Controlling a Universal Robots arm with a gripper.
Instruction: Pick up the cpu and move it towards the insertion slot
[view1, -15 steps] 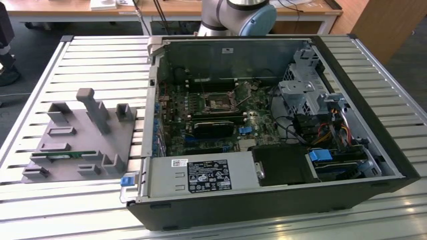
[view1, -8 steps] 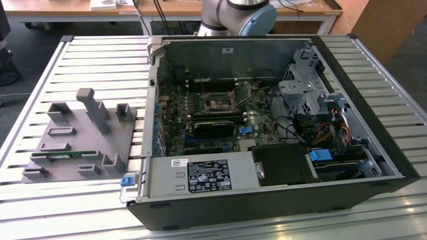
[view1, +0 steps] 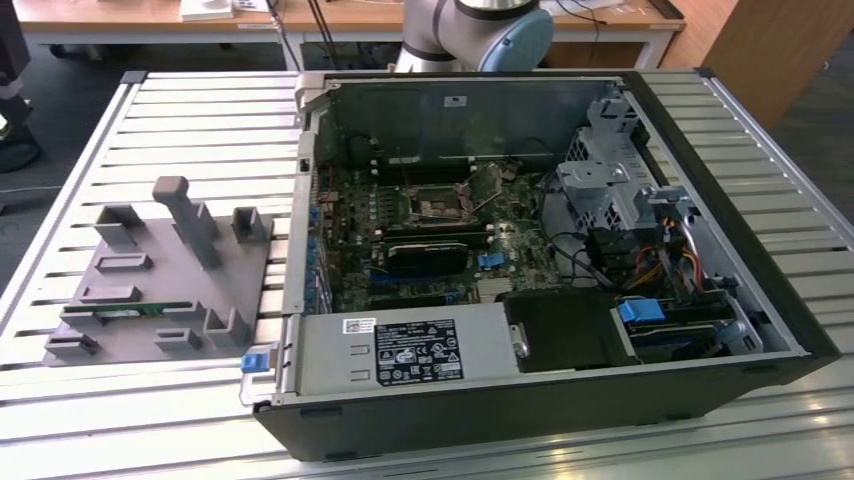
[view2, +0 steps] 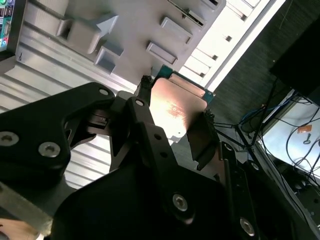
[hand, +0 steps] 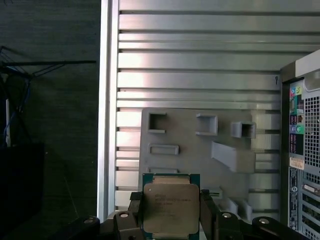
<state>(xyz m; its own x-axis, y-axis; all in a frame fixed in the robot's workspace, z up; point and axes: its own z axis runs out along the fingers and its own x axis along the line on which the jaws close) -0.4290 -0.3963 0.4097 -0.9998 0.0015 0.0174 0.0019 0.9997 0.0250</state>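
Note:
My gripper (hand: 171, 216) is shut on the cpu (hand: 170, 206), a flat square chip with a silvery top and a green rim, clamped by its two side edges between dark fingers (hand: 207, 212). In the second wrist view the cpu (view2: 176, 106) stands edge-held in the gripper (view2: 175, 125), lifted well above the grey plastic fixture (view2: 135, 25). The insertion slot (view1: 438, 205), a square socket with a shiny metal frame, lies on the motherboard inside the open computer case (view1: 534, 400). The fixture (hand: 195, 152) sits on the slatted table beside the case.
The grey fixture (view1: 160, 270) holds a thin green memory stick (view1: 140, 309) and has upright posts. Drive cages and cables (view1: 627, 220) crowd the case on the exterior view's right. The arm's base (view1: 481, 30) stands behind the case. The table edge (hand: 104, 125) drops to dark floor.

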